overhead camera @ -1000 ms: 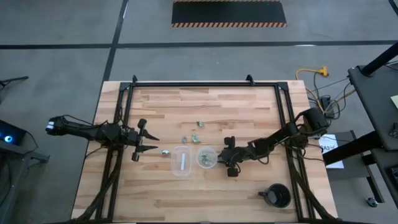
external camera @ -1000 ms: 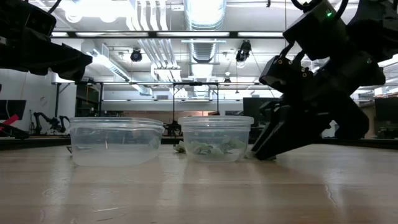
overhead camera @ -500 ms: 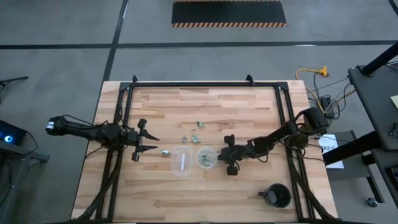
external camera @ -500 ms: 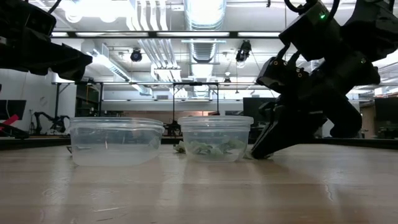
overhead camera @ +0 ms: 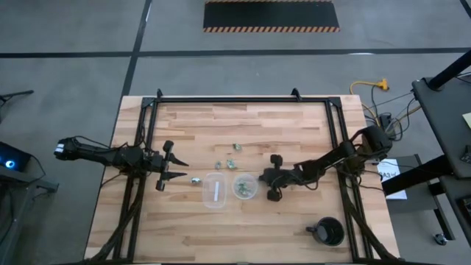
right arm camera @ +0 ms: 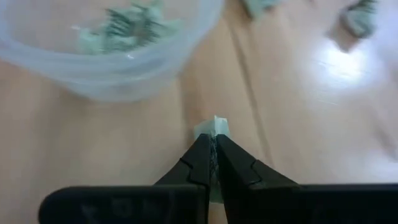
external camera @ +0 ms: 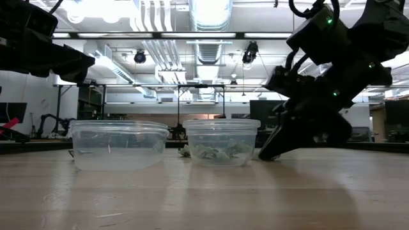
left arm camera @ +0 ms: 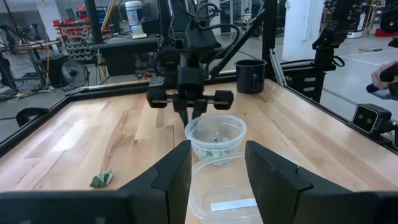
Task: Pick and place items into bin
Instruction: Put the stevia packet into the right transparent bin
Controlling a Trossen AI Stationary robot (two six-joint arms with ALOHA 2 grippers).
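A clear round cup and a clear rectangular tub stand mid-table: the cup holds pale green pieces, the tub (overhead camera: 215,190) a white strip. Beside the cup (right arm camera: 118,43), my right gripper (right arm camera: 213,142) is shut on a small pale green piece (right arm camera: 214,126); the low view shows its fingertips (external camera: 263,155) down at the table top. More pieces lie loose on the wood (overhead camera: 237,147) (overhead camera: 230,163) (overhead camera: 196,179). My left gripper (overhead camera: 175,168) waits open at the table's left, level above the wood, its fingers (left arm camera: 177,180) pointing at the cup and tub. My right gripper pinches the pale green piece (right arm camera: 216,129) between its two fingertips. The fingers slant down from the table's right side. The piece sticks out just past the tips, right at the wood beside the cup; whether it is lifted clear I cannot tell.
A black mug-like object (overhead camera: 327,232) stands near the front right corner. A black frame (overhead camera: 221,101) runs along the table's far, left and right sides. One green piece (left arm camera: 101,179) lies close to my left gripper. There is bare wood in front of the cup and tub.
My right gripper has shut on the pale green piece beside the cup and has turned a little about its wrist, staying at about the same spot. The cup, the tub and the loose pieces have not moved.
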